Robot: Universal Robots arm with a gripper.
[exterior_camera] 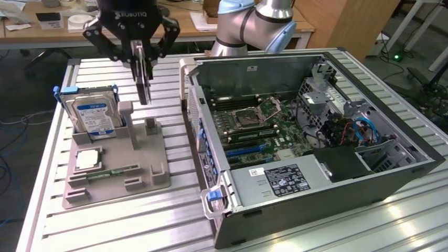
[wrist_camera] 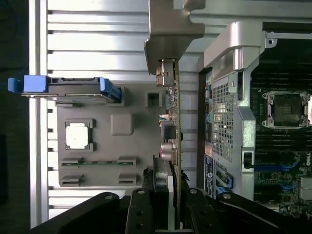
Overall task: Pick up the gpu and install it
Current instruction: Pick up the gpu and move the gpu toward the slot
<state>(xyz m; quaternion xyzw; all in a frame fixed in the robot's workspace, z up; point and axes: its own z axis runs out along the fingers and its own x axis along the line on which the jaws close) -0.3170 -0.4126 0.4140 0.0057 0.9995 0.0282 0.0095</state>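
Over slatted table [exterior_camera: 105, 226], held gpu [exterior_camera: 144, 79] clamped in gripper [exterior_camera: 142, 52], lifted clear above far edge of grey holder [exterior_camera: 112, 184]; judged pick-up done, seating in open case [exterior_camera: 245, 68] left undone.

Am holding gpu [exterior_camera: 142, 81] in my gripper [exterior_camera: 142, 60], jaws pressing on its two flat faces. Thin flat dark card, standing on edge, long side running level out from fingers. Wrist view catching it edge-on: narrow greenish-brown board line, small components sticking out from one face, silver metal bracket [wrist_camera: 170, 34] capping end farthest from jaws. Card hanging in air, touching nothing else, outside open computer case [exterior_camera: 315, 131], just beside its side wall, on exterior view's left of case.
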